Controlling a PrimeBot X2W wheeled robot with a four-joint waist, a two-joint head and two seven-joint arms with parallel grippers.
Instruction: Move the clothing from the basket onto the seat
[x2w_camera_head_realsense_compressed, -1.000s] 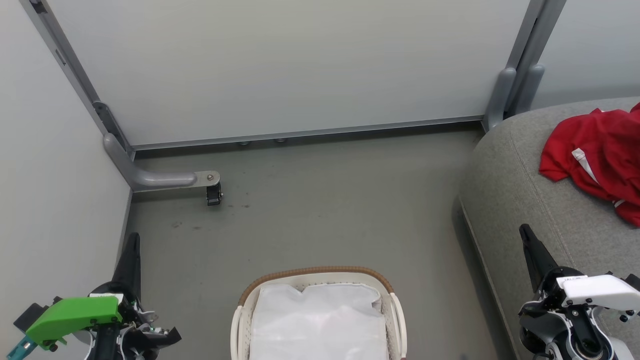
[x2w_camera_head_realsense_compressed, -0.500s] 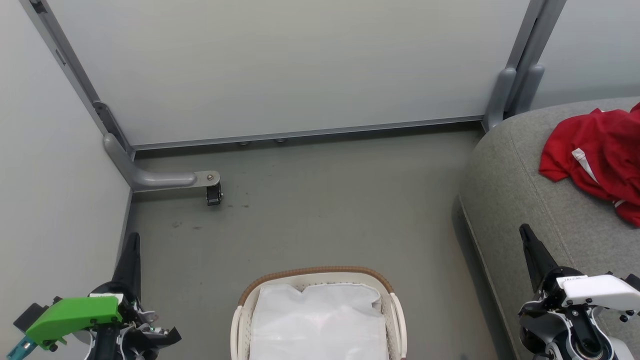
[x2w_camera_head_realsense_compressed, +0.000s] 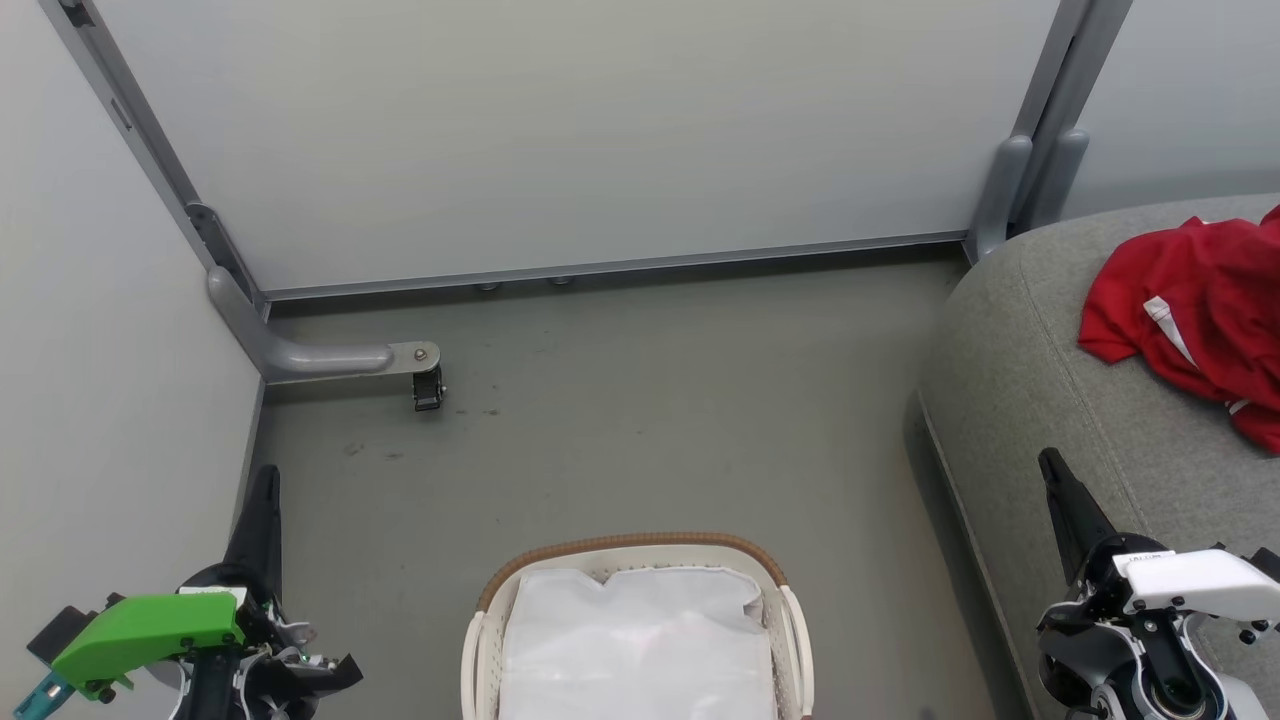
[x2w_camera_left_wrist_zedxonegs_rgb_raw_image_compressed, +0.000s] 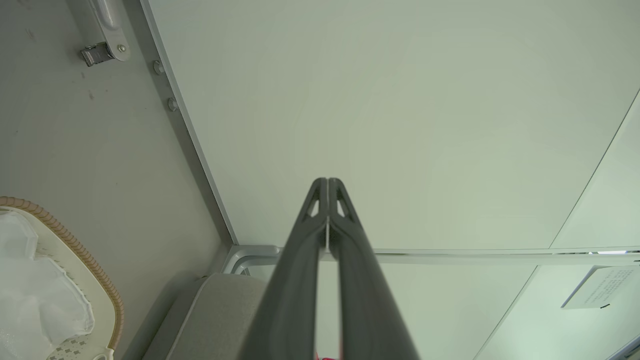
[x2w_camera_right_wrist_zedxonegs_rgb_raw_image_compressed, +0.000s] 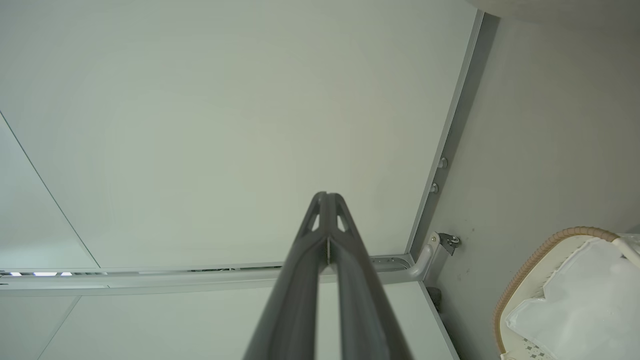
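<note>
Red clothing (x2w_camera_head_realsense_compressed: 1205, 315) with white trim lies bunched on the grey seat (x2w_camera_head_realsense_compressed: 1040, 380) at the right. The cream basket (x2w_camera_head_realsense_compressed: 640, 548) with its brown woven rim stands on the floor at bottom centre; inside it I see white liner fabric (x2w_camera_head_realsense_compressed: 640, 640). The basket's rim (x2w_camera_left_wrist_zedxonegs_rgb_raw_image_compressed: 95, 270) and the seat's corner (x2w_camera_left_wrist_zedxonegs_rgb_raw_image_compressed: 215, 310) show in the left wrist view, the basket (x2w_camera_right_wrist_zedxonegs_rgb_raw_image_compressed: 535, 265) also in the right wrist view. My left gripper (x2w_camera_head_realsense_compressed: 266, 478) is shut at the lower left, empty, tips together (x2w_camera_left_wrist_zedxonegs_rgb_raw_image_compressed: 327, 181). My right gripper (x2w_camera_head_realsense_compressed: 1050, 462) is shut beside the seat's front, empty (x2w_camera_right_wrist_zedxonegs_rgb_raw_image_compressed: 326, 195).
Pale partition panels (x2w_camera_head_realsense_compressed: 560, 130) wall in the back and left. A grey metal foot with a small black caster (x2w_camera_head_realsense_compressed: 428, 388) juts onto the floor at the left. Grey floor (x2w_camera_head_realsense_compressed: 640, 420) lies between basket, panels and seat.
</note>
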